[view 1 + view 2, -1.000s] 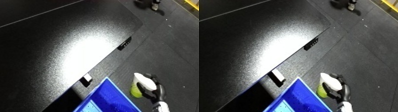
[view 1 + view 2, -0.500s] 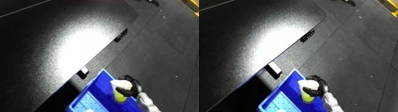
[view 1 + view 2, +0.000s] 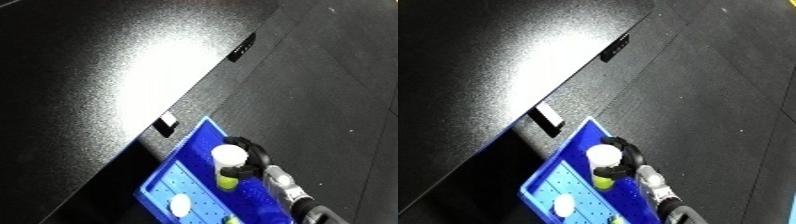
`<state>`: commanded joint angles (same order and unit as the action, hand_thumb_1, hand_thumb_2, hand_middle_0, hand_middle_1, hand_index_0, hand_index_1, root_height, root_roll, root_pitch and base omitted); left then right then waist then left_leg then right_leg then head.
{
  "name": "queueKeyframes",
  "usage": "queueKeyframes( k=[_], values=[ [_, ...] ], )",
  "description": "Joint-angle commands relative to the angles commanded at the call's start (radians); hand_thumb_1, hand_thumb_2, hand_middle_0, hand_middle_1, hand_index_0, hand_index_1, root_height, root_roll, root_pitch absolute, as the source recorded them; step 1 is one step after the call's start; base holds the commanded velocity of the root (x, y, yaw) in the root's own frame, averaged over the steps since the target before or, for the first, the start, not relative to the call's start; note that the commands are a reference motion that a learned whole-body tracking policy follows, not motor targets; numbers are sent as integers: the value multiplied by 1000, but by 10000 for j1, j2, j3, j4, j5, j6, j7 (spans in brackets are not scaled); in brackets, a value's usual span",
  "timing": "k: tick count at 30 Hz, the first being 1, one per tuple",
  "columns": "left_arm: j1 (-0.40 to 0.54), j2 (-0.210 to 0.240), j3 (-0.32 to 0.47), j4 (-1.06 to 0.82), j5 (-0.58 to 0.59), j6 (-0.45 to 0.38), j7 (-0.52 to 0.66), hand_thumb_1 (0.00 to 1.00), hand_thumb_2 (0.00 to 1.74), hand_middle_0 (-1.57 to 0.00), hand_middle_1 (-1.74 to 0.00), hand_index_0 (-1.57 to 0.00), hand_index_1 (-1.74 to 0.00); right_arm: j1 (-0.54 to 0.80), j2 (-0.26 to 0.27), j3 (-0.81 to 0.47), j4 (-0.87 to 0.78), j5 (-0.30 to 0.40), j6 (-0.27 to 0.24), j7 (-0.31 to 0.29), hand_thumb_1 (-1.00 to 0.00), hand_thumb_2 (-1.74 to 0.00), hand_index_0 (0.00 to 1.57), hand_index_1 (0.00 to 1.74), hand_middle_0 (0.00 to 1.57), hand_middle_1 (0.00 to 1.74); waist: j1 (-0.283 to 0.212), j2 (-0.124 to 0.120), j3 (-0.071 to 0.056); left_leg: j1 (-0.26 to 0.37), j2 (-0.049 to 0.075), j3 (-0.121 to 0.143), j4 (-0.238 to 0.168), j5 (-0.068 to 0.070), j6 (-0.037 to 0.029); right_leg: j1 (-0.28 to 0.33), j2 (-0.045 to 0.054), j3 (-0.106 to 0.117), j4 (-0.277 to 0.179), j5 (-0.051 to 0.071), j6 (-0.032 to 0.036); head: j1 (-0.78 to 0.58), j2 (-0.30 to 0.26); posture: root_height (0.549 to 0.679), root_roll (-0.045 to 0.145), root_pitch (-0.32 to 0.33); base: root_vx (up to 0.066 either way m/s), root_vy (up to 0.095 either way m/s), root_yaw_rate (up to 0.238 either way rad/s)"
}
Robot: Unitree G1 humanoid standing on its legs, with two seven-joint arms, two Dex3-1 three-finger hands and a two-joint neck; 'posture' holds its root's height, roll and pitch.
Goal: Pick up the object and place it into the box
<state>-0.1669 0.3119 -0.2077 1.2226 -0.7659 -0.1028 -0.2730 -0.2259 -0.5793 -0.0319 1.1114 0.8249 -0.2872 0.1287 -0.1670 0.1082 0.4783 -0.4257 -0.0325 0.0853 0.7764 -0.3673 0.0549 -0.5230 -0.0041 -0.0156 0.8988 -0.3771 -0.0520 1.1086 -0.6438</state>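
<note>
My right hand (image 3: 250,157) is curled round a yellow-green bottle with a white cap (image 3: 227,165). It holds the bottle upright over the middle of the blue bin (image 3: 191,150), which stands on the floor against the black table's edge. The white and silver forearm (image 3: 284,185) comes up from the lower right. A small white round object (image 3: 180,204) lies on the bin's dotted floor near the lower edge. My left hand shows in neither view.
A large black table (image 3: 107,75) fills the left and upper part of the views, with a white label (image 3: 165,120) and a small panel (image 3: 242,48) on its side. Dark textured floor (image 3: 329,90) spreads to the right.
The camera has shifted and the bin now sits more fully in view. My right hand has carried the bottle from beside the bin's right rim to above its inside.
</note>
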Motion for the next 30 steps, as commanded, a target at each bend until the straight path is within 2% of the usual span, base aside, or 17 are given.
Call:
queueKeyframes(
  k=[6,13,17,21,25,30],
  values=[
    [34,21,-31,40,44,16,-18,0,0,0,0,0,0,-6,92,57,122,56,297,269,0,0,0,0,0,0,75,-27,-62,16,1,-21,-5,19,-24,69,-28,-13,-25,11,13,-37,-156,623,72,26,11,-8,31],
    [24,19,-19,113,196,-5,-7,0,0,0,0,0,0,-81,320,191,357,550,1113,1364,0,0,0,0,0,0,236,-70,-134,19,-19,-82,11,26,-19,110,-44,-43,14,-14,3,-442,-269,622,70,20,3,-13,48],
    [-16,35,-64,122,309,24,54,0,0,0,0,0,0,-177,459,372,348,554,1373,1916,0,0,0,0,0,0,358,-127,-167,-28,-22,-138,101,13,-26,112,-79,-92,117,-53,0,-1280,-353,621,70,13,3,-36,88],
    [-89,82,-102,98,510,35,130,0,0,0,0,0,0,-251,642,623,196,458,1550,2431,0,0,0,0,0,0,522,-186,-198,-83,-37,-229,118,52,-42,123,-164,-155,187,-107,-7,-2639,-374,620,70,9,-2,-52,119],
    [-265,172,-176,48,693,53,237,0,0,0,0,0,0,-356,847,991,-45,94,1512,2414,0,0,0,0,0,0,716,-279,-203,-200,-80,-351,90,146,-63,91,-255,-248,190,-92,21,-3998,-222,619,70,10,-32,-82,131],
    [-498,256,-260,-31,756,76,389,0,0,0,0,0,0,-574,1079,1418,-424,-413,1543,1823,0,0,0,0,0,0,930,-434,-100,-400,-107,-511,172,225,-66,38,-393,-402,174,-2,77,-5958,174,620,66,13,-48,-78,53]
  ],
)
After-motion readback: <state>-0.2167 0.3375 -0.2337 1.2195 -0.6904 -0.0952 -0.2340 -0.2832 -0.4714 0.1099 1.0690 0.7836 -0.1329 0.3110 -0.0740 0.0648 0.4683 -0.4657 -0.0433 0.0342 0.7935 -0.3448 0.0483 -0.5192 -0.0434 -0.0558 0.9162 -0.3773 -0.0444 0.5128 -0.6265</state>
